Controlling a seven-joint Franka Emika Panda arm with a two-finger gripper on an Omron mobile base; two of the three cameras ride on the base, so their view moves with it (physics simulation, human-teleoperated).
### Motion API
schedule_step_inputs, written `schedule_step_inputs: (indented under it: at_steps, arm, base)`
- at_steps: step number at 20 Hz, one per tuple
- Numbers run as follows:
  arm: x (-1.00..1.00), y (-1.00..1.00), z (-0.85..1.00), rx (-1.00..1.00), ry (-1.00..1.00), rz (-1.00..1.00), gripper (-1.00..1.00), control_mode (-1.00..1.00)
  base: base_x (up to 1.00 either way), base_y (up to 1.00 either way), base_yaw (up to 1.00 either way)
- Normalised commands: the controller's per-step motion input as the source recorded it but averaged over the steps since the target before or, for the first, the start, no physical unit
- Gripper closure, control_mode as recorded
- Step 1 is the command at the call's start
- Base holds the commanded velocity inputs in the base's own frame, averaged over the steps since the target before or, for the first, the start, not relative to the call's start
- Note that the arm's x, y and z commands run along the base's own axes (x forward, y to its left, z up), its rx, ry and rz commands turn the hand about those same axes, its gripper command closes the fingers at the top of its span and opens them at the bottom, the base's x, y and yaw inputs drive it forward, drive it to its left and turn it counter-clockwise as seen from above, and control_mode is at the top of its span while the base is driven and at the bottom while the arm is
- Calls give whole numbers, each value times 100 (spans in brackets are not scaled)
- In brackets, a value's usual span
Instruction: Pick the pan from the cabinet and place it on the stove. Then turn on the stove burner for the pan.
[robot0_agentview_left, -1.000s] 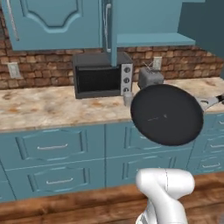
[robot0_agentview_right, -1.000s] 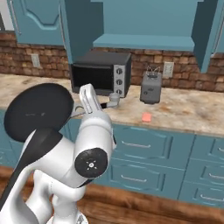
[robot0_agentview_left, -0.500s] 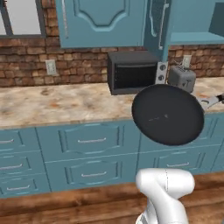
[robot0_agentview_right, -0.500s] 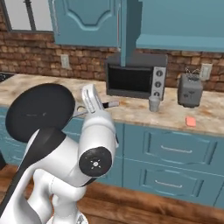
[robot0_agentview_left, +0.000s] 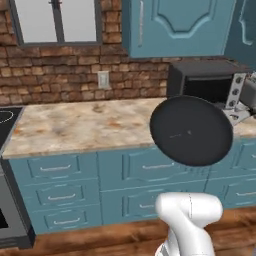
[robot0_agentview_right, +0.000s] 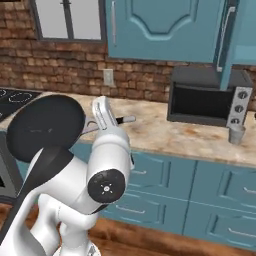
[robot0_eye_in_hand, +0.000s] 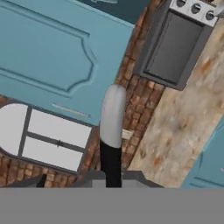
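Observation:
The pan is a black round disc held in the air in front of the counter, its underside toward the left base view. From the right base view the pan hangs at the left, its grey handle running right behind my white wrist. My gripper is shut on the pan's handle, which rises between the fingertips. The stove shows at the far left, its black cooktop marked with white rings. The teal cabinet hangs above, one door swung open.
A dark microwave stands on the marbled counter, with a small cup to its right. A window and a wall outlet sit in the brick wall. Teal drawers run below the counter.
The whole scene has slid to the right in both base views, so the base has moved left along the counter. The stove has come into view. The pan stays in my grip.

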Motion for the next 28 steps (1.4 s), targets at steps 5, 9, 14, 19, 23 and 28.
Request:
schedule_step_inputs:
  at_steps: [5,9,14,19,23,28]
  arm:
    - [0,0,0,0,0,0,100,100]
    - [0,0,0,0,0,0,100,100]
    - [0,0,0,0,0,0,100,100]
    - [0,0,0,0,0,0,100,100]
    - [0,0,0,0,0,0,100,100]
    - [0,0,0,0,0,0,100,100]
  base:
    - [94,93,-5]
    - [55,100,-6]
    - [12,98,-2]
    - [-7,93,0]
    - [-2,92,0]
    - [-9,77,0]
